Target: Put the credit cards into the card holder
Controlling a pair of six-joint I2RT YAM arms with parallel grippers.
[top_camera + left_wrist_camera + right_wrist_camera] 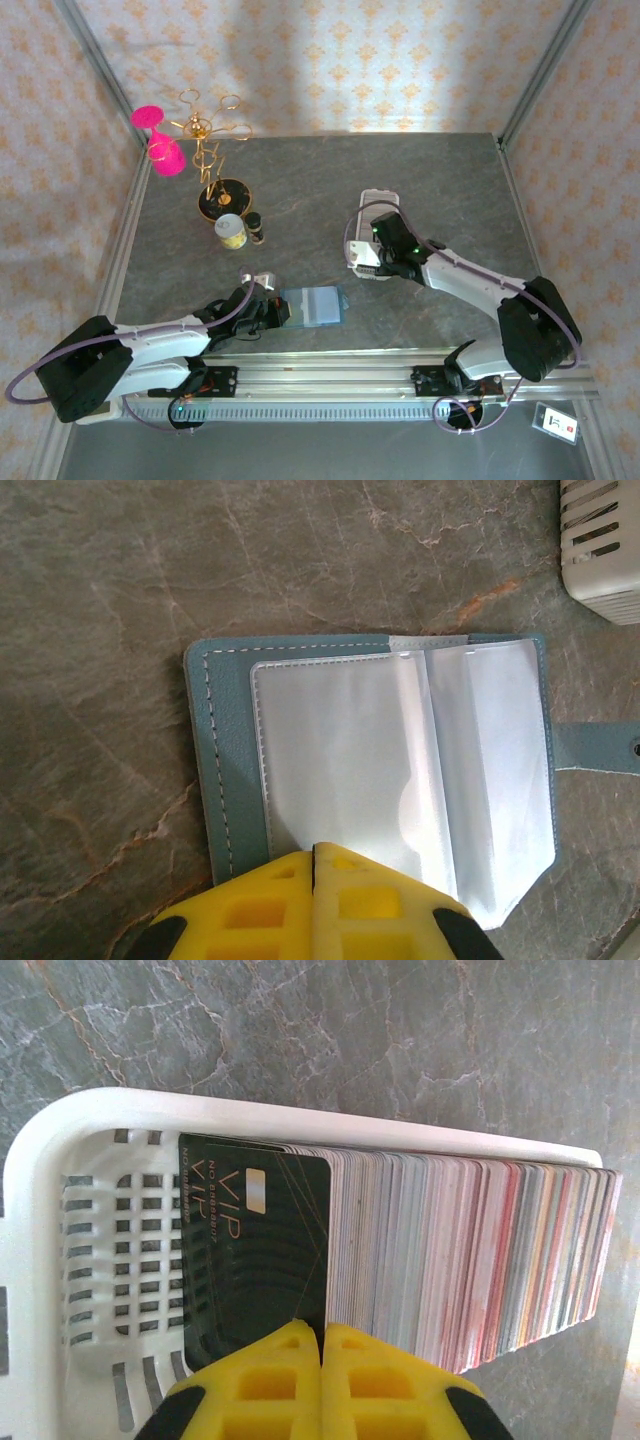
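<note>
R gripper [320,1332] shut, pinching black VIP card [255,1250] by its bottom corner, credit cards [470,1250] packed just right of it in white tray [40,1160] (thin, stiff, slick: grip flat faces). L gripper [313,852] shut over card holder [215,760], near edge.

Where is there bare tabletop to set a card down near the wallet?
Bare stone lies between the wallet, the white tray and the small jar; more along the back wall, right of the gold stand, and right of the tray. Crowded: the far-left corner around the stand, and the near edge under both arms.
</note>
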